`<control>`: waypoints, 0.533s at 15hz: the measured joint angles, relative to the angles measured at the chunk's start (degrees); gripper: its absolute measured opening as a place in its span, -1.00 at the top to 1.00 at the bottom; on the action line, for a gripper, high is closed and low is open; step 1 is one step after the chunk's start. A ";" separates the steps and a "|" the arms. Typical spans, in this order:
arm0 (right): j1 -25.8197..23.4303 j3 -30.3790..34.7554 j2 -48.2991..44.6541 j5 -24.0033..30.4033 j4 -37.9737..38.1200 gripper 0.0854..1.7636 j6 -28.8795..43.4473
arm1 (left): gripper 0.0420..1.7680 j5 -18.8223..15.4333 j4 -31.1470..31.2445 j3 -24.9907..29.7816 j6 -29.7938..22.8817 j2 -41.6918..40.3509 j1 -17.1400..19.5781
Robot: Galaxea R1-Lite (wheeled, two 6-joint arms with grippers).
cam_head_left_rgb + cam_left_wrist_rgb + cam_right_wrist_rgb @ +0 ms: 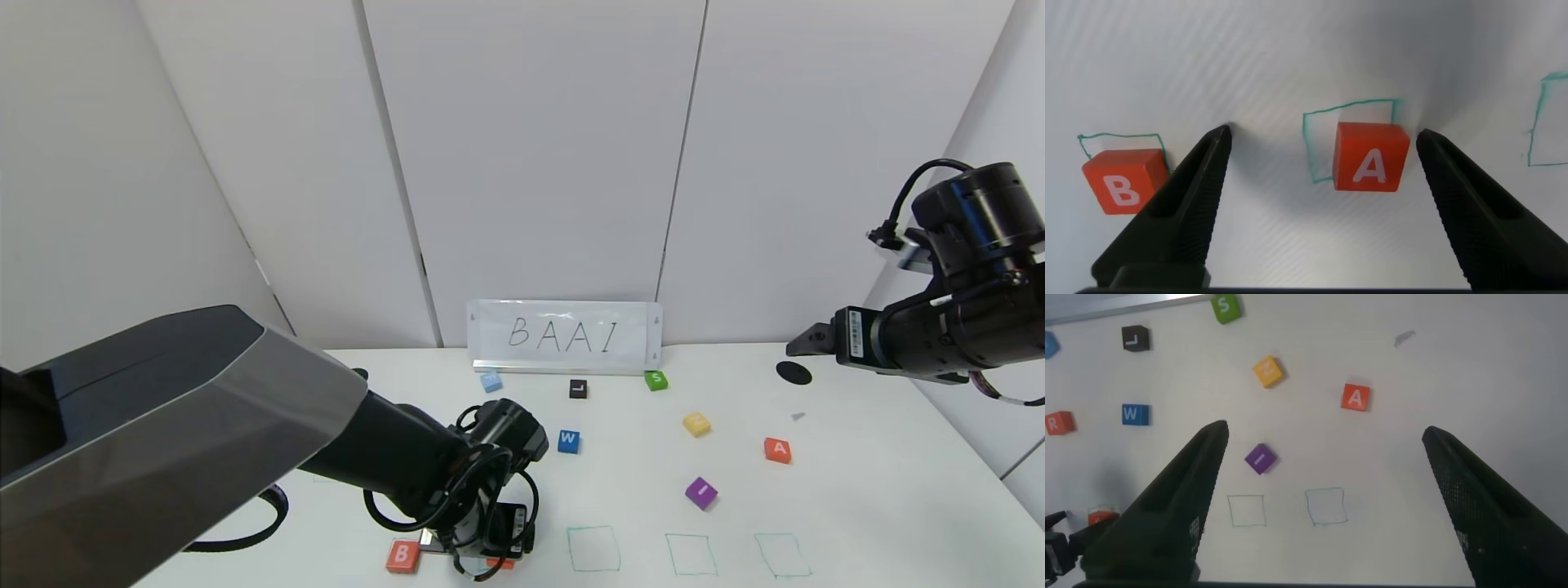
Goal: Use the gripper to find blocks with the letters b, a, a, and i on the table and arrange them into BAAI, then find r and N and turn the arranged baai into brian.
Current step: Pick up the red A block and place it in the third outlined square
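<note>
White panel walls (531, 155) back the table (857, 490), whose top bears green squares (593, 548).

Pale grey wall panels (531, 147) (dark seams between them) enclose the space.

Bright even overhead light; soft shadows under blocks; wrist views blurred near edges, table (857, 490) glare-free.

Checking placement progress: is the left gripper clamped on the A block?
No, the left gripper stands open, with the A block resting free between its fingers.
</note>
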 joint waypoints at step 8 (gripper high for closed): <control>0.00 0.00 -0.02 0.00 0.00 -0.94 0.00 | -0.90 2.55 -0.04 0.04 0.09 -0.29 0.04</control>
